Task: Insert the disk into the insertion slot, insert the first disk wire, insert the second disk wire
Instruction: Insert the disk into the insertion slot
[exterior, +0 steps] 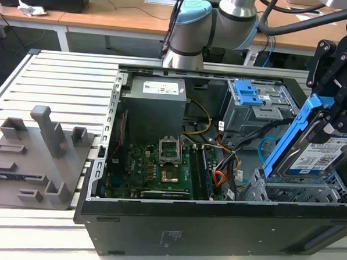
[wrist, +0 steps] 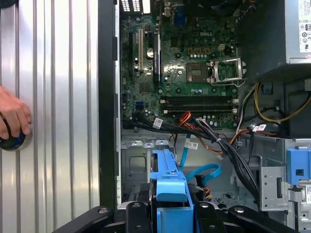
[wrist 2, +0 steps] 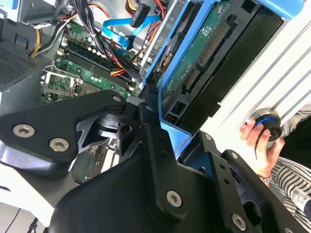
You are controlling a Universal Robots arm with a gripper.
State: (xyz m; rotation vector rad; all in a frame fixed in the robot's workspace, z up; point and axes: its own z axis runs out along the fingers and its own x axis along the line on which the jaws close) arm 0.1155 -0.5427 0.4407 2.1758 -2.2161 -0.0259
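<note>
**Disk held tilted over drive cage, not seated**

The disk (exterior: 312, 152) in its blue carrier is clamped by the gripper (exterior: 331, 118), w/ the fingers closed against the carrier's sides. In the exterior view it is held steeply tilted at the view's right. Its lower end is at the top edge of the insertion slot (exterior: 298, 192), the grey perforated cage in the PC case (exterior: 215, 225) corner. Whether disk & cage touch can't be told. The disk is not in the bay yet.

In both wrist views the carrier (wrist: 170, 182) is seen between the black fingers, and the drive's green circuit-board side (wrist 2: 204, 53) is shown in the second.

The second disk wire (exterior: 266, 143), a light blue flat cable, is looped loose inside the case, between the cage and the motherboard (exterior: 160, 164). It is seen just beyond the carrier's tip (wrist: 201, 170).

A person's hand (wrist: 12, 119) is rested on a round knob on the ribbed aluminium table (exterior: 59, 83), outside the case wall.
</note>
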